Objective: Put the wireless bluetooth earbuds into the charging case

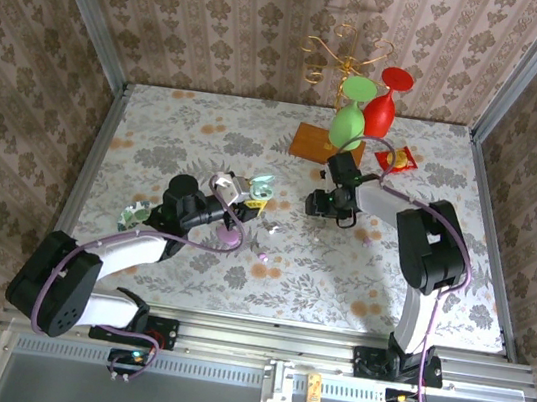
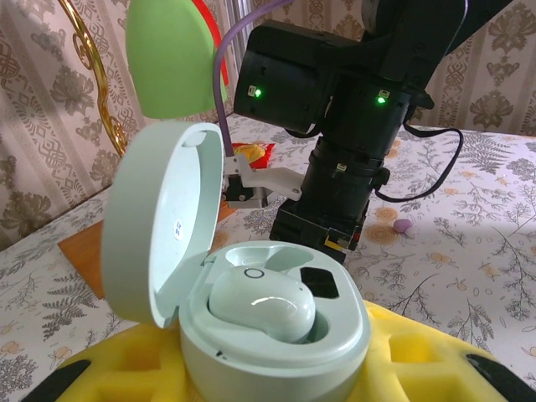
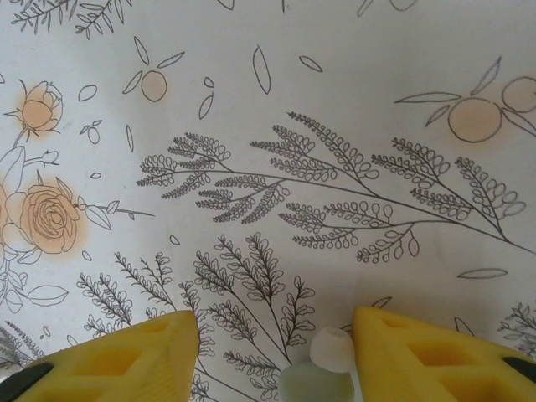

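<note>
L gripper [image 1: 249,194] clamped on the open mint case [image 2: 276,339], near the table's [image 1: 157,134] middle. Lid [image 2: 163,234] tipped back. One earbud [image 2: 261,308] sits in its slot. Slot [image 2: 318,283] beside it is empty, dark patch showing. R gripper [image 3: 275,322] is low over the cloth, just right of centre, jaws part-open. 2nd earbud [image 3: 322,368] lies on the cloth betw. the yellow pads [image 3: 126,356], hard by one pad w/ a gap to the other, so not gripped.
</note>
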